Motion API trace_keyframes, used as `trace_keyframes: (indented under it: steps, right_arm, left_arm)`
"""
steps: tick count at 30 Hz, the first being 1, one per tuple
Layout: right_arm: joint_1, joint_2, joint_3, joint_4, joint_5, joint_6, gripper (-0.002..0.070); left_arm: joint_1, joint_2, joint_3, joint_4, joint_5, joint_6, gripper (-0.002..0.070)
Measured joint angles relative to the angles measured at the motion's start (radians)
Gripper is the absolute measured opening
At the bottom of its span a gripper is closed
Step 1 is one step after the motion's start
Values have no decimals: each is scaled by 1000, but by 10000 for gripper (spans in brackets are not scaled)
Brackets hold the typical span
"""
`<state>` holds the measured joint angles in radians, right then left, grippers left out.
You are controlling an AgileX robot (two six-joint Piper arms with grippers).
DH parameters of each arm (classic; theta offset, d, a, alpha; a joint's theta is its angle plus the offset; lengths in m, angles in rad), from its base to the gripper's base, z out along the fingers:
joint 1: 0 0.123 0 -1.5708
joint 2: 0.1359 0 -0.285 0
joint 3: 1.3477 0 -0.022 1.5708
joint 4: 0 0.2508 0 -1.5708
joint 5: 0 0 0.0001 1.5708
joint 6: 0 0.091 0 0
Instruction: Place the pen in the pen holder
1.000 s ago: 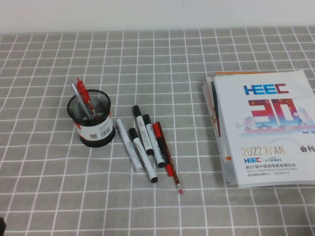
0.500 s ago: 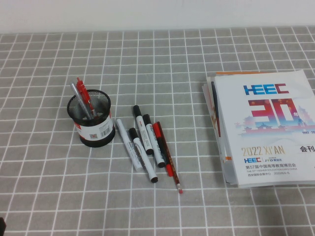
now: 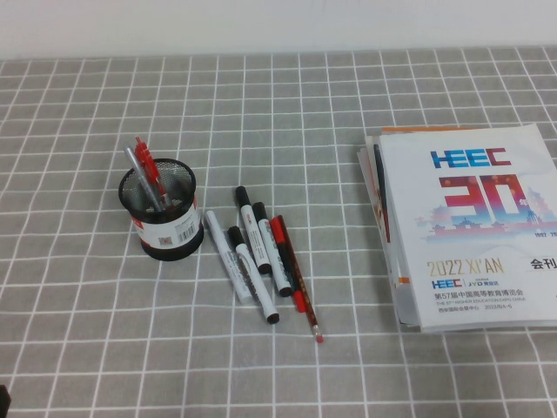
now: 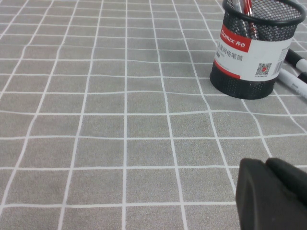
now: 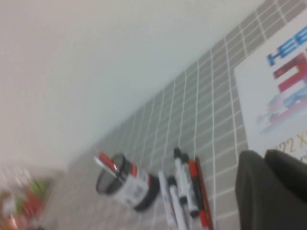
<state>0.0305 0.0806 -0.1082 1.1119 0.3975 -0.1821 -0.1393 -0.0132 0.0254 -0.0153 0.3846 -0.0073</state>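
The pen (image 3: pixel 301 280), a thin dark-red stick with a pale tip, lies on the grey checked cloth at the right edge of a row of markers. It also shows in the right wrist view (image 5: pixel 203 191). The pen holder (image 3: pixel 159 214), a black mesh cup with a white and red label, stands left of the markers and holds a red pen and a grey one. It shows in both wrist views (image 4: pixel 254 52) (image 5: pixel 127 184). My left gripper (image 4: pixel 266 164) is shut and empty, low over the cloth short of the cup. My right gripper (image 5: pixel 264 155) is shut and empty, raised well away from the pens.
White-bodied black-capped markers (image 3: pixel 246 261) and a thicker red-and-black marker (image 3: pixel 285 259) lie between the cup and the pen. A stack of magazines (image 3: pixel 470 226) lies at the right. A pale wall bounds the table's far edge.
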Motion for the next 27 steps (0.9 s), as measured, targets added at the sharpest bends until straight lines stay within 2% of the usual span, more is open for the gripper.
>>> trace_keyframes:
  steps: [9,13,16,21,27]
  right_arm:
    - [0,494,-460,-375,433,-20,-12]
    - [0,715,-646,-450,615,-39,-12]
    - [17,855,-762,-465,667,-45,-12]
    - [174,1066,-927,-554,667,9,-12]
    - [404,1308,-1107,-848,663,236,-12]
  left_arm:
    - [0,0,0,0,0,0,-6]
    - [0,0,0,0,0,0,-6]
    - [0,0,0,0,0,0,-6]
    - [0,0,0,0,0,0,-6]
    - [0,0,0,0,0,0,-6]
